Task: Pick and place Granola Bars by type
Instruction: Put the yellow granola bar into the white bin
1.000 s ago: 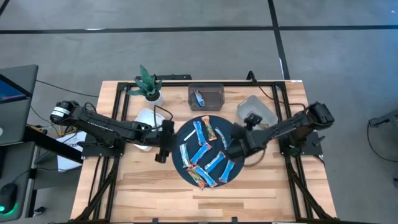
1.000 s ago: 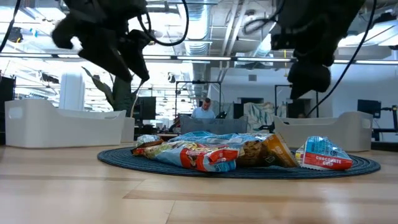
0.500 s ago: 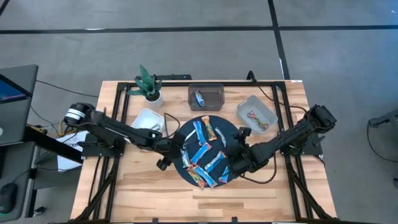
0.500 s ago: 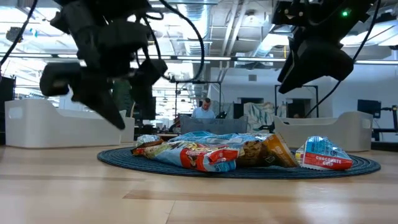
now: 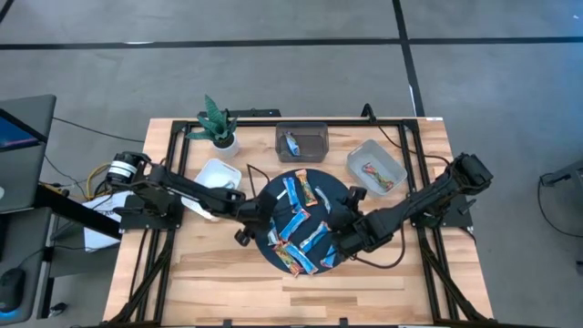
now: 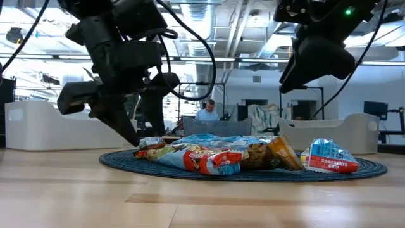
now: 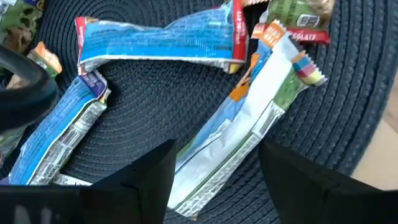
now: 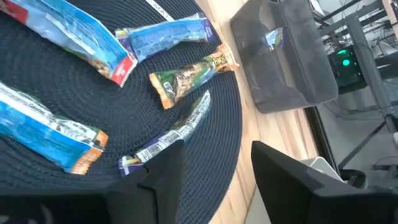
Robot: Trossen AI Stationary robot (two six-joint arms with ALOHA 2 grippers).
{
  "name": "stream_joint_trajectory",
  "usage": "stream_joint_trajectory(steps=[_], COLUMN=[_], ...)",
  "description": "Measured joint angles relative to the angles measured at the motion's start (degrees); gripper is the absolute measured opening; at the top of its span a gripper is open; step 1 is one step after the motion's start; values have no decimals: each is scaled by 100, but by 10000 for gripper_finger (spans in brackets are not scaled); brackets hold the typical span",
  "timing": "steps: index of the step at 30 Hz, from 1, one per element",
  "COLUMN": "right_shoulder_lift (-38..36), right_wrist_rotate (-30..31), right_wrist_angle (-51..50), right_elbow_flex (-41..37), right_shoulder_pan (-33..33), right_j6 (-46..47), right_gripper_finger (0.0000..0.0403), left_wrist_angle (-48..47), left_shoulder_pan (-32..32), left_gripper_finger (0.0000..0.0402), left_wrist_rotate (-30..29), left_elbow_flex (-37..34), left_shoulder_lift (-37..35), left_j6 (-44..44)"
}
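Observation:
Several granola bars lie flat on a round dark woven mat (image 5: 321, 208): blue ones (image 5: 292, 224), a green-orange one (image 8: 186, 78) and silvery-white ones (image 7: 239, 146). My left gripper (image 5: 250, 228) is open at the mat's left edge. In the left wrist view (image 7: 214, 186) its fingers stand on either side of the silvery-white bar's end, touching nothing. In the low view (image 6: 130, 126) it reaches down to the mat. My right gripper (image 5: 341, 237) is open above the mat's right part (image 8: 217, 180), over the end of a silvery bar (image 8: 171, 137).
A white bin (image 5: 219, 173) stands left of the mat. A dark bin (image 5: 301, 141) at the far side holds a blue bar, and a grey bin (image 5: 376, 169) to the right holds a multicoloured one. A potted plant (image 5: 217, 123) stands at the far left. A thin white stick (image 5: 276, 198) lies on the mat.
My left gripper has come down at the mat's left edge. My right gripper has moved from near the grey bin toward the near edge, over the mat's right part. The bars lie as before.

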Motion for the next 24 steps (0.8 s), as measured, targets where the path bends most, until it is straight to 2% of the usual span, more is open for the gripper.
stream_joint_trajectory(steps=[8,14,20,24], right_shoulder_lift=[0,0,0,0], right_wrist_rotate=[-2,-4,-11,-17], right_wrist_angle=[3,61,98,124], right_elbow_flex=[0,-11,-11,-11], right_shoulder_pan=[-1,2,2,2], right_j6=[93,91,93,93], right_gripper_finger=[166,159,152,148], left_wrist_angle=[95,150,10,-187], left_shoulder_pan=[139,154,170,170], left_gripper_finger=[210,192,125,73], left_wrist_rotate=[290,191,50,-336], left_elbow_flex=[-5,44,22,51], left_shoulder_lift=[195,440,318,236], left_j6=[94,135,101,-40])
